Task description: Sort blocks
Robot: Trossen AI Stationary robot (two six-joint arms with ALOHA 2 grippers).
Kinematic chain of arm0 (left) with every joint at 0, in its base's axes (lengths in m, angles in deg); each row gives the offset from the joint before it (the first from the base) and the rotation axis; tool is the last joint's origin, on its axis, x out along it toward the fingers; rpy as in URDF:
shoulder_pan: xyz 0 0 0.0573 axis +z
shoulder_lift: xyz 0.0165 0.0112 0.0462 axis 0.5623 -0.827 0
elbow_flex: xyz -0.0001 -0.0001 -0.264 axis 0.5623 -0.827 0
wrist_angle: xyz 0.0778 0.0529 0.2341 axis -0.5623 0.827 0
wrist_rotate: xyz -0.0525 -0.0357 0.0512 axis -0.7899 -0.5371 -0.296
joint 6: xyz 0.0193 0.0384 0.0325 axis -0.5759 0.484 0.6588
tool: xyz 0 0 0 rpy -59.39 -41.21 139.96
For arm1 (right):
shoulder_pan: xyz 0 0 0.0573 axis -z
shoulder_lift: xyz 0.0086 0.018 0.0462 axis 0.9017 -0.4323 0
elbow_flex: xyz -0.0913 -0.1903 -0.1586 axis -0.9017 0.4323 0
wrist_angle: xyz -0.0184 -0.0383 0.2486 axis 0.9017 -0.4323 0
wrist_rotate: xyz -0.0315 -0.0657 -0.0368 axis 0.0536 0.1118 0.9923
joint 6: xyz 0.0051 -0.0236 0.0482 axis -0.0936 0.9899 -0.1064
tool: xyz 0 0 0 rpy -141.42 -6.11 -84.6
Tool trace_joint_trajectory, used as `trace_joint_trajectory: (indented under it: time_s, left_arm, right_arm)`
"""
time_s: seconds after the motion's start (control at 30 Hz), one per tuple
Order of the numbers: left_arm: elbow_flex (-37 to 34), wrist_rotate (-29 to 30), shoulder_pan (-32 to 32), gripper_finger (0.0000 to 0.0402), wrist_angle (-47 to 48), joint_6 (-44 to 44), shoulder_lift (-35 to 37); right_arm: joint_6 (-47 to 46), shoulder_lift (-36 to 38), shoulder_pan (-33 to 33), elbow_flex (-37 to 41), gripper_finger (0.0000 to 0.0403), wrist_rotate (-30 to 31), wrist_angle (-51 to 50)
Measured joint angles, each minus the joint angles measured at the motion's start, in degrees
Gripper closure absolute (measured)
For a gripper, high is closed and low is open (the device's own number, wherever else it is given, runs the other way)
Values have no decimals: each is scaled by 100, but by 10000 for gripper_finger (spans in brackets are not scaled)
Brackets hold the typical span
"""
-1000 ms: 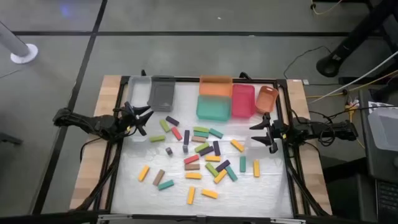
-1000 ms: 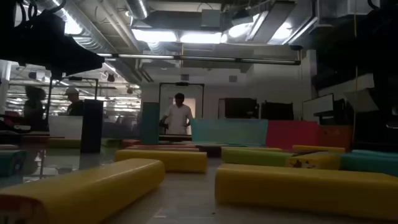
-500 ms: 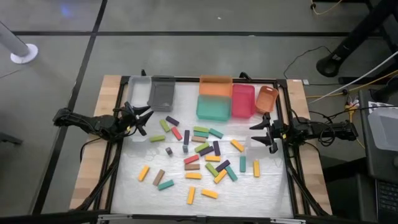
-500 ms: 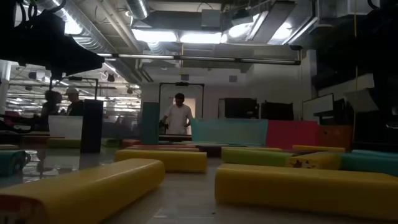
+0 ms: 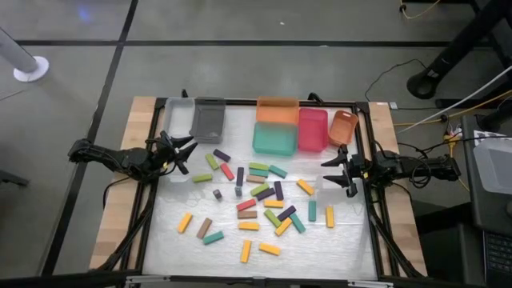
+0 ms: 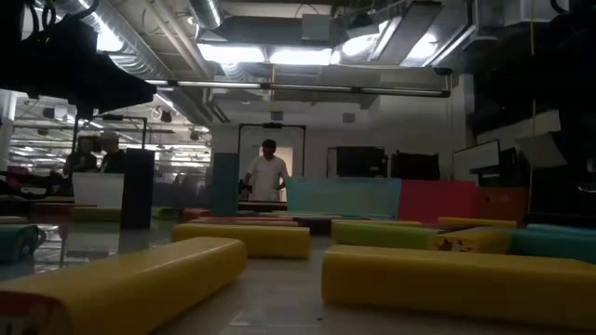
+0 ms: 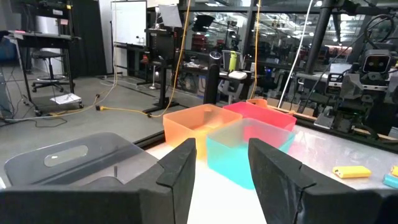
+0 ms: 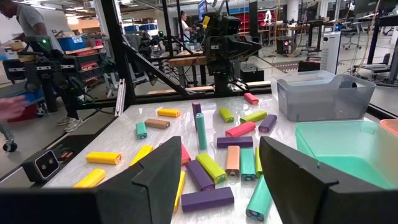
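Several small blocks (image 5: 256, 200) in yellow, red, green, teal, purple and brown lie flat, scattered over the middle of the white table top; the right wrist view shows them (image 8: 211, 158) ahead of the fingers. Two yellow blocks (image 6: 140, 279) lie close in the low view. My left gripper (image 5: 179, 152) hovers at the table's left side, open, pointing level toward the bins (image 7: 221, 171). My right gripper (image 5: 334, 170) hovers at the right side, open, pointing level toward the blocks (image 8: 221, 177). Neither has anything between its fingers.
Along the far edge stand a clear bin (image 5: 179, 112), a grey bin (image 5: 208, 122), an orange bin (image 5: 278, 109), a teal bin (image 5: 275, 140), a pink bin (image 5: 313, 130) and a small tilted orange bin (image 5: 342, 126). A black frame (image 5: 152, 200) borders the table. People stand in the room beyond.
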Motion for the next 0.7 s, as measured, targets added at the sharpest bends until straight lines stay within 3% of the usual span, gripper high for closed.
trace_joint_trajectory:
  time_s: [0.7]
  left_arm:
    - [1, 2, 1, 265, -5, 1, 0]
  right_arm:
    - [0, -1, 0, 4, 187, 63, 37]
